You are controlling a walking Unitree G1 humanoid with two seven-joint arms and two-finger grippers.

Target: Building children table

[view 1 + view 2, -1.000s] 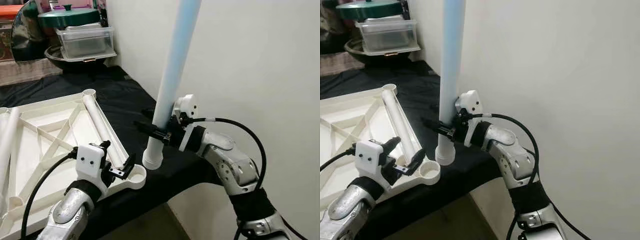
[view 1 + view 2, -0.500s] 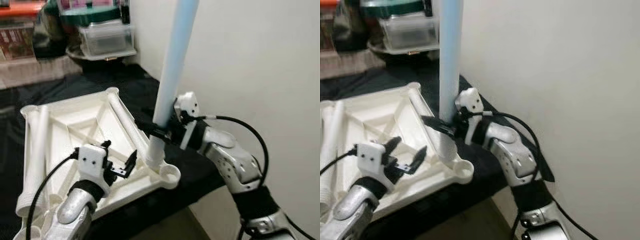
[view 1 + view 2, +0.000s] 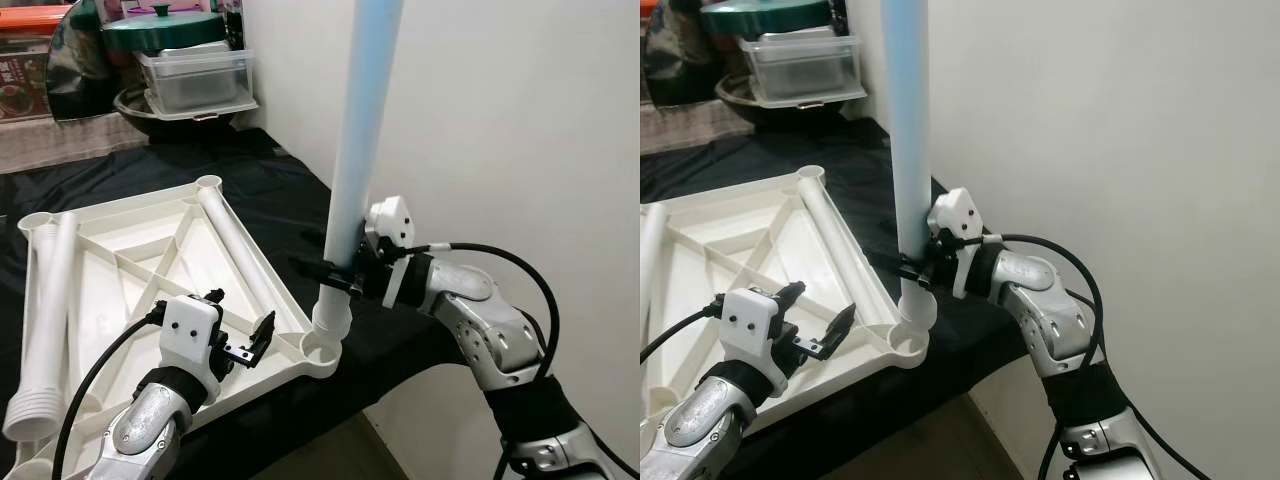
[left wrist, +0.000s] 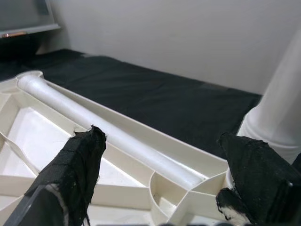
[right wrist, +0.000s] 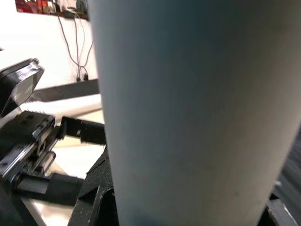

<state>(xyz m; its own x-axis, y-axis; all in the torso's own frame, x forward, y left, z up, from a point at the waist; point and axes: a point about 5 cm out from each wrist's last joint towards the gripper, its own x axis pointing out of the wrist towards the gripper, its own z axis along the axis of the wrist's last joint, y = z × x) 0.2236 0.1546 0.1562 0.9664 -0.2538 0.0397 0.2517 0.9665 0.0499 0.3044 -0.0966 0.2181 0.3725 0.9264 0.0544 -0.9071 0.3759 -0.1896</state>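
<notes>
Panel: white table panel [image 3: 130, 270] lies underside up on black-covered tabletop [image 3: 270, 180].
Leg in work: pale blue leg [image 3: 352, 160] upright, clamped in right end effector [image 3: 335, 272], foot at near-right corner socket [image 3: 322, 352]; seating depth unclear.
Left end effector [image 3: 240, 335]: spread wide, empty, hovering just left of that socket.
Spare legs: white leg [image 3: 45, 320] lying at panel's left, another white tube [image 3: 235, 250] along right edge.
Progress: early, apparently no leg fully fixed; remaining sockets unfilled.

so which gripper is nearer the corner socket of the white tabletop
Right. The right gripper is shut on the blue leg just above the corner socket; the left gripper hovers open beside it over the tabletop.
</notes>
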